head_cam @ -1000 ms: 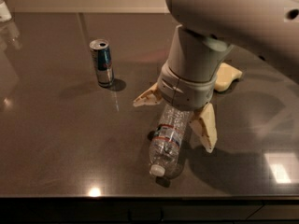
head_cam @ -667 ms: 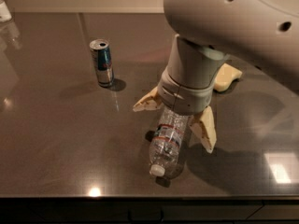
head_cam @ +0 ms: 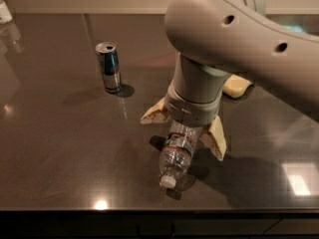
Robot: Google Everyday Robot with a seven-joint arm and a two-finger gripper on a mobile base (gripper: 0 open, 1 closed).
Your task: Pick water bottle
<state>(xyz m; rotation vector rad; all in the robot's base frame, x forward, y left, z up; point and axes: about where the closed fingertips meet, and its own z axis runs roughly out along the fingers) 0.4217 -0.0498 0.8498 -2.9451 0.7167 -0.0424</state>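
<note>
Over the last second the gripper (head_cam: pixel 182 137) had come a little lower over the bottle (head_cam: pixel 175 156). Its two pale fingers still stood apart, one on each side of the bottle's upper half. The left finger (head_cam: pixel 153 116) sat slightly farther down the frame than before. The right finger (head_cam: pixel 215 142) had edged in a touch toward the plastic. The big arm link had swung across the upper right of the frame and now hid more of the tabletop (head_cam: pixel 60 148) behind it.

The bottle itself had not shifted. It lay on its side at the lower centre, white cap pointing toward the bottom edge, label band just below the wrist, and its base hidden under the wrist. The can (head_cam: pixel 109 66) stood upright and unmoved at the upper left, well apart from the action.

This looked like the end of the approach. The fingers straddled the bottle but had not closed on it, and whether either already touched it could not be told. The task probably called next for a squeeze across the ribbed body. On a round, light bottle, that could make it roll or squirt out toward the cap end if the fingers met it off-centre.
</note>
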